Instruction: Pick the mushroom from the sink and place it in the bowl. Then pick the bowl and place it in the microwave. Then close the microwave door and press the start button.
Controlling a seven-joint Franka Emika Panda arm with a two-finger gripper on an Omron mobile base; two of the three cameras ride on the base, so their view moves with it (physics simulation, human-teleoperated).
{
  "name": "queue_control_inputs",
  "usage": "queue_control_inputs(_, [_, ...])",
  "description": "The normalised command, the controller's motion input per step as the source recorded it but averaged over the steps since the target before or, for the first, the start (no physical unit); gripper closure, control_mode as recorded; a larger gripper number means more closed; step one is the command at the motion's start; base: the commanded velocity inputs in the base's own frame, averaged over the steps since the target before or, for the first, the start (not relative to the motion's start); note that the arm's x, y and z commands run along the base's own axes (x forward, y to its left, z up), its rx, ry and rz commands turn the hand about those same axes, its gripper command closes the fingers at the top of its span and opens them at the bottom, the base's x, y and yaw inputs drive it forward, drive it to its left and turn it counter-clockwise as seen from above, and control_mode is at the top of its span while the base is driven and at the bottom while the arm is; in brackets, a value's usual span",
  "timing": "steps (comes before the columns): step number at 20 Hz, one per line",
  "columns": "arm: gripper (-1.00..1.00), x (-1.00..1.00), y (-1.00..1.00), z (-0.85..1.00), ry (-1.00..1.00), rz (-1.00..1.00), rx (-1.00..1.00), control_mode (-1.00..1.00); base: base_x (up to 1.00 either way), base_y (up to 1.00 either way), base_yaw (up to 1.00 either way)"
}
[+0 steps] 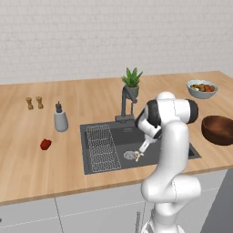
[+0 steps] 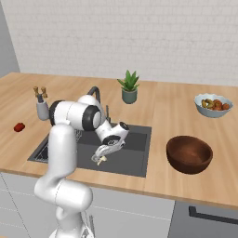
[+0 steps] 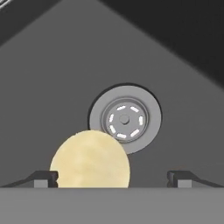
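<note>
The tiny cream-yellow mushroom [image 3: 89, 159] lies on the floor of the dark grey sink [image 1: 118, 136], just beside the round metal drain [image 3: 124, 119]. My gripper [image 3: 113, 178] is down inside the basin, open wide, with the mushroom [image 1: 138, 155] between its fingertips [image 3: 43, 177] and nearer the left one. No finger touches it. From the right base view the gripper [image 2: 100, 155] hangs right over the mushroom [image 2: 101, 161]. The reddish-brown bowl [image 1: 218, 129] stands empty on the counter to the right of the sink, and it is also seen as the bowl [image 2: 189, 153] near the counter's front.
A wire rack [image 1: 102, 148] fills the sink's left part. The dark faucet [image 1: 127, 102] and a potted plant [image 1: 132, 82] rise behind it. A soap dispenser [image 1: 60, 119], a red pepper [image 1: 45, 144] and two shakers [image 1: 34, 103] stand left; a fruit bowl [image 1: 202, 88] sits back right.
</note>
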Motion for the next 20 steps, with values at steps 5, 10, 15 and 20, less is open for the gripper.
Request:
queue_control_inputs(5, [-1.00,-0.09,0.00,0.00,0.00,0.07,0.02,-1.00,0.00,0.00,0.00])
queue_control_inputs(10, [-1.00,0.00,0.00,0.24,0.00,0.06,0.00,-1.00,0.00,0.00,0.00])
queue_control_inputs(15, [-1.00,-0.08,0.01,0.11,0.00,0.01,0.00,-1.00,0.00,0.00,0.00])
queue_control_inputs(20, [-1.00,-0.08,0.07,-0.13,0.00,0.00,0.00,-1.00,0.00,0.00,0.00])
